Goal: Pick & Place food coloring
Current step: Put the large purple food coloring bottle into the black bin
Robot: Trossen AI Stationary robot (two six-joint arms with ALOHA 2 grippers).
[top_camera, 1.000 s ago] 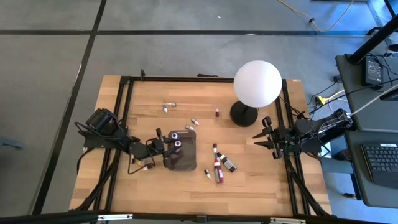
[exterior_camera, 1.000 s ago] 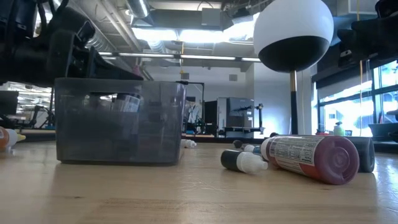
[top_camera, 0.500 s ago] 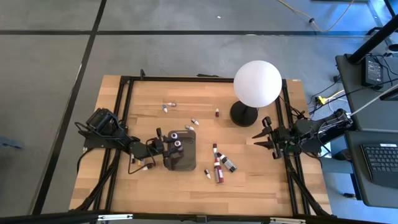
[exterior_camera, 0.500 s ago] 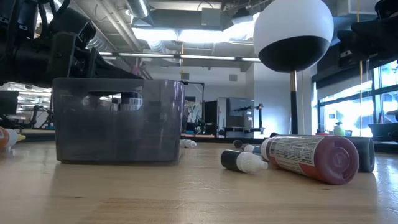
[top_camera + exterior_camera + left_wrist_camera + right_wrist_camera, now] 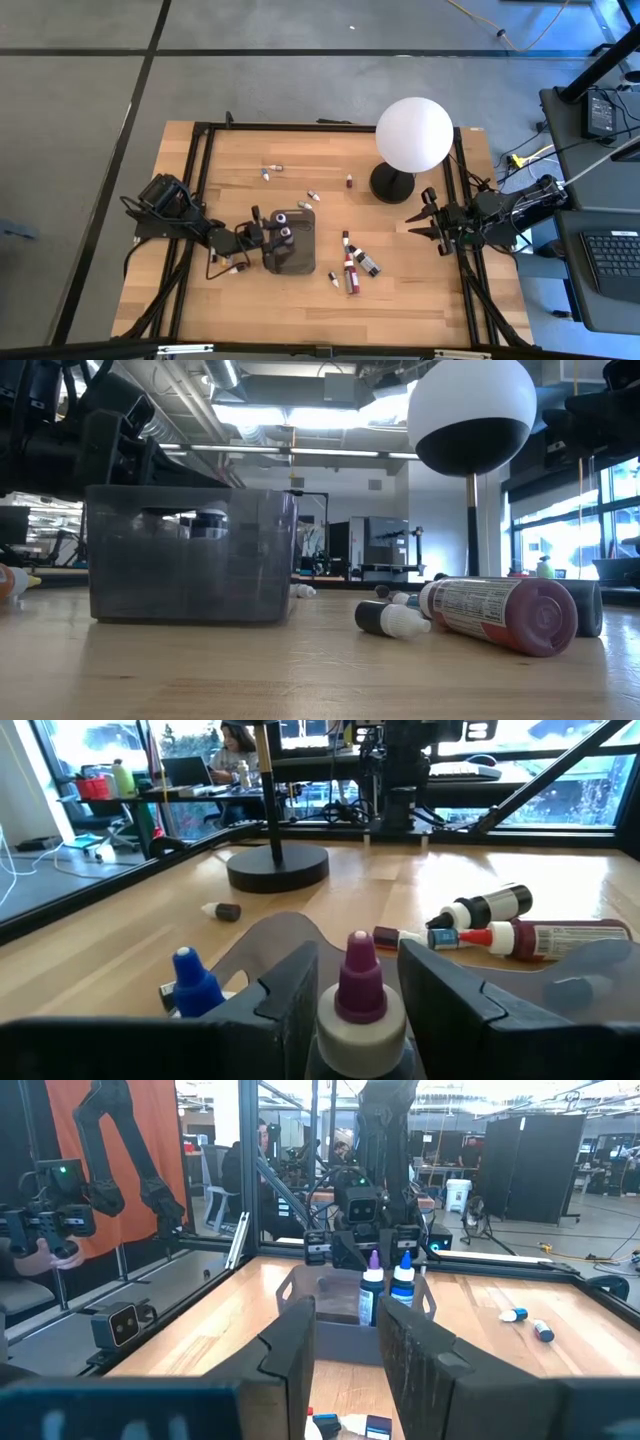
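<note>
My left gripper (image 5: 355, 1010) is open around a purple-capped bottle (image 5: 360, 1005) in the tray (image 5: 290, 245); my right gripper (image 5: 420, 222) waits released by the desk's right edge.

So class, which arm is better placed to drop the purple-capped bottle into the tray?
The left. Its gripper is already open around the purple-capped bottle in the tray; the right gripper waits open at the table's right edge.

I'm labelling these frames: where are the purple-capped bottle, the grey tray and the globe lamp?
purple-capped bottle (image 5: 360, 982): left wrist view, on its purple cap.
grey tray (image 5: 190, 570): low view, on its front wall.
globe lamp (image 5: 413, 133): high view, on the white globe.
</note>
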